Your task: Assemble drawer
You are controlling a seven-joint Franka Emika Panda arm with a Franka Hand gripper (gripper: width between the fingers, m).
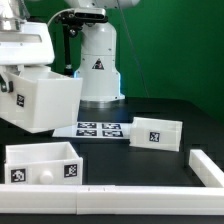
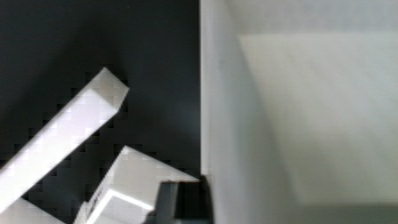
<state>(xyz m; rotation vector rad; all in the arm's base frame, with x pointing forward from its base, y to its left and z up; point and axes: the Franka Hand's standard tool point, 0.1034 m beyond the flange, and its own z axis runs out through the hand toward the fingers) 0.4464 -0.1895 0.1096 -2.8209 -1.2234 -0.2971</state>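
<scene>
Looming at the exterior view's left, the drawer's box housing hangs from your gripper, with the fingers clamped on its wall, holding it up off the table. The 2 trays lie apart: 1 tray beside the long white bar, 1 tray beside the marker board.

Black table carries near tray, far tray, the marker board, seemingly an L-shaped bar.
</scene>
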